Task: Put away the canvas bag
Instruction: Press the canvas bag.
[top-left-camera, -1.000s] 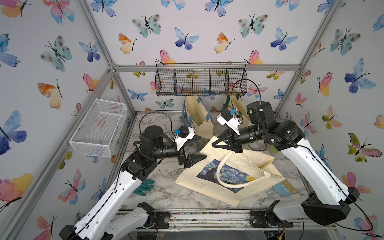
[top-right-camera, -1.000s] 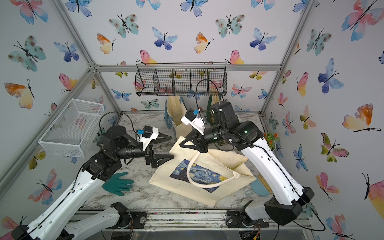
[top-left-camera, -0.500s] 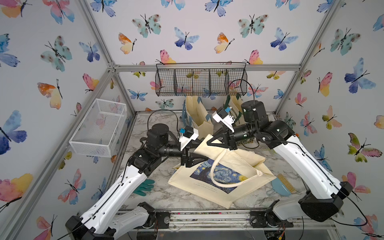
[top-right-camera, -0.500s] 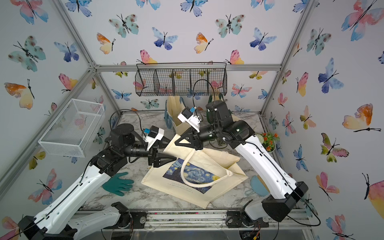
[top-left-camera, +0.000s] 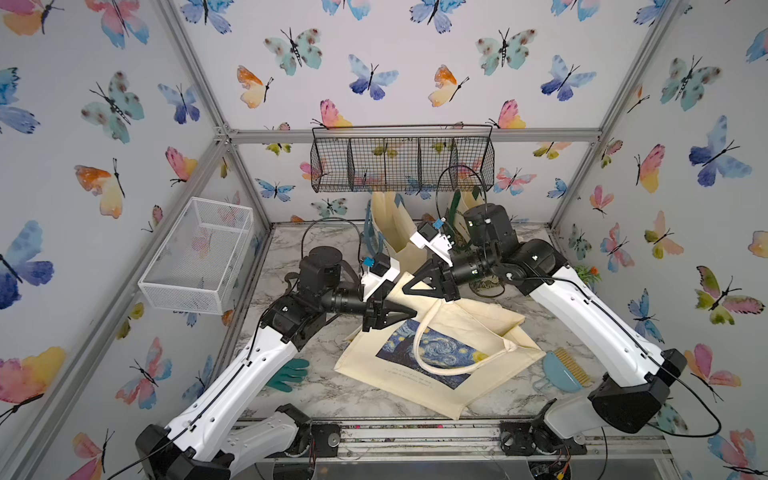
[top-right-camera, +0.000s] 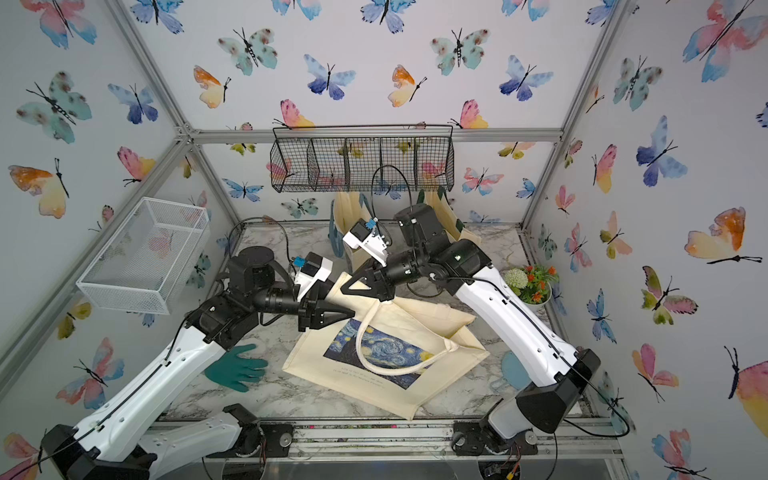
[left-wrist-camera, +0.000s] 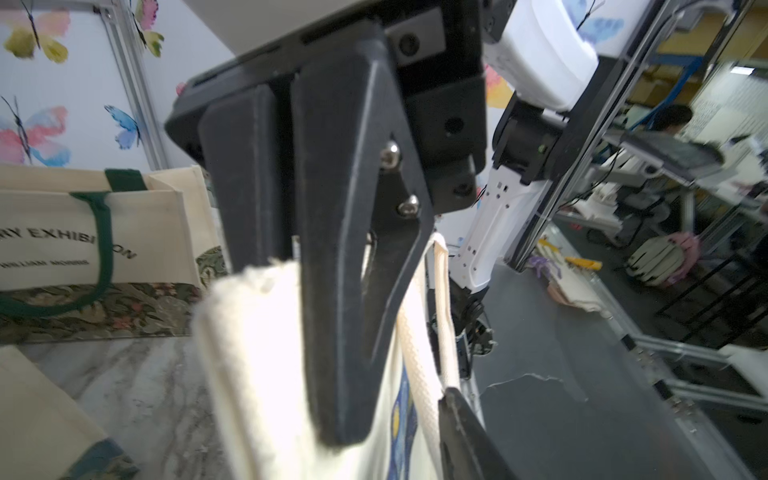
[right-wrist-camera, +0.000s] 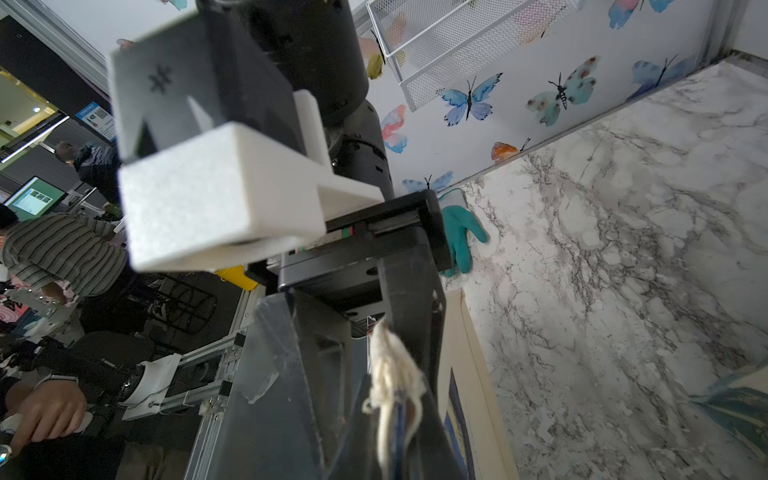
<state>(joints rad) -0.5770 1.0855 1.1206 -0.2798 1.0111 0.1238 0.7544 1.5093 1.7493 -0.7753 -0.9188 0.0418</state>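
The canvas bag (top-left-camera: 436, 376) (top-right-camera: 374, 384), cream with a blue starry print and a looped white strap, lies slanted on the marble table, its far left corner lifted. My right gripper (top-left-camera: 409, 289) (top-right-camera: 350, 286) is shut on that raised corner; frayed cloth (right-wrist-camera: 392, 365) sticks out between its jaws. My left gripper (top-left-camera: 411, 312) (top-right-camera: 351, 311) meets the same raised edge just below. Its jaws have drawn in on the cloth (left-wrist-camera: 257, 353). The strap lies against one of its fingers (left-wrist-camera: 461, 440); the other finger is hidden behind the cloth.
Two other tote bags (top-left-camera: 390, 224) (left-wrist-camera: 83, 232) stand at the back under a black wire basket (top-left-camera: 401, 164). A white mesh basket (top-left-camera: 199, 253) hangs on the left wall. A green glove (top-left-camera: 286, 374), a blue brush (top-left-camera: 561, 372) and a flower pot (top-right-camera: 530, 282) sit around the bag.
The right gripper has carried the bag's corner down and to the left. The left gripper has moved in to that edge, and its jaws have gone from wide open to narrow.
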